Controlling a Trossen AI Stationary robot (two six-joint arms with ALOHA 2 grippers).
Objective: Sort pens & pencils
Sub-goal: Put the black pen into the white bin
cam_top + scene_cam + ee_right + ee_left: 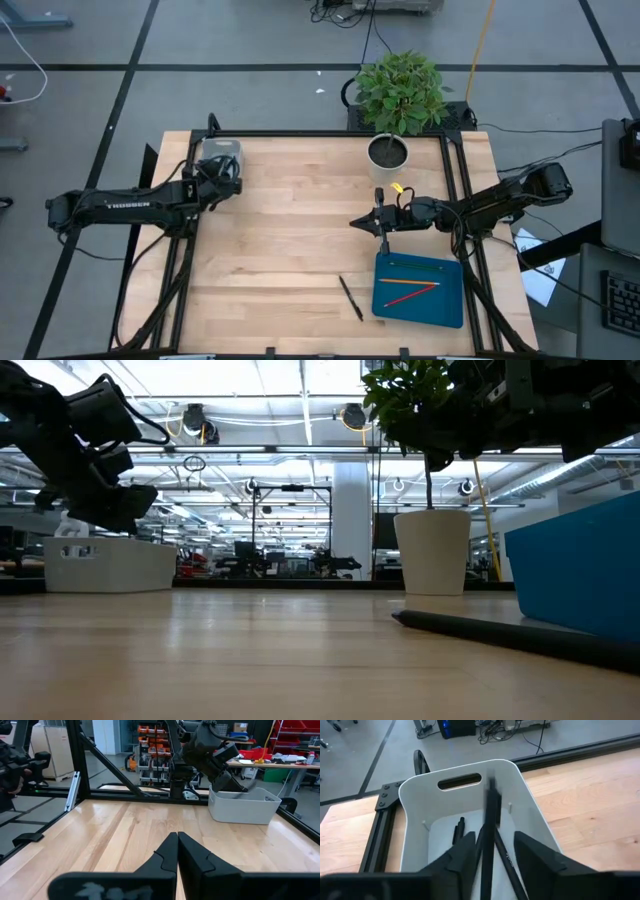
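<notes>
My left gripper (494,839) is open above the white bin (415,805), which stands at the table's far left corner (221,152). A blurred black pen (490,815) stands between its fingers, over the bin. At least three more pens (457,830) lie on the bin floor. Another black pen (350,298) lies flat on the table left of the blue tray (445,305). Orange, red and green pencils (415,288) lie in that tray. My right gripper (357,222) is shut and holds nothing, raised above the table's middle, beyond the tray. My left gripper is open around the blurred black pen, which runs along the gap close to one finger (470,852) and clear of the other. I cannot tell whether that finger touches it.
A potted plant (388,150) stands at the far edge, right of centre. The black frame rails (455,190) run along the table's sides. Bare wood lies between the bin and the tray (290,240).
</notes>
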